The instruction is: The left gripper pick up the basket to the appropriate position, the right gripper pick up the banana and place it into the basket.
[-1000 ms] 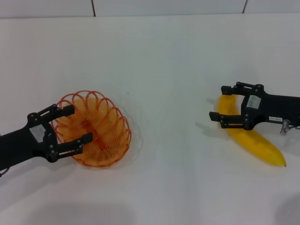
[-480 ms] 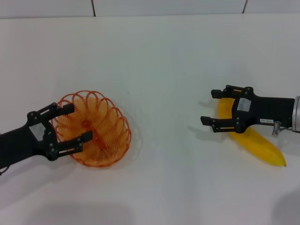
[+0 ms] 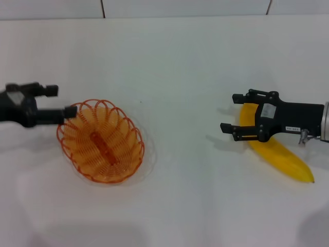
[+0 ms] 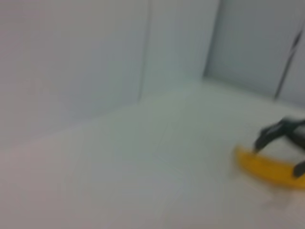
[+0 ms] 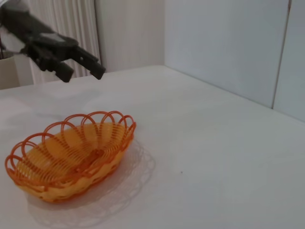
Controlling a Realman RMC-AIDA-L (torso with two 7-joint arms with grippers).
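The orange wire basket sits on the white table at the left; it also shows in the right wrist view. My left gripper is open and empty, just beyond the basket's far-left rim and clear of it. In the right wrist view the left gripper hangs above the table behind the basket. The yellow banana lies on the table at the right. My right gripper is open over the banana's far end, its fingertips reaching past it to the left. The left wrist view shows the banana in blur.
The white table runs back to a tiled wall. Nothing else stands on it between the basket and the banana.
My left gripper has come off the basket's rim and moved back and to the left. The basket now lies flat. The right gripper has shifted slightly over the banana's end.
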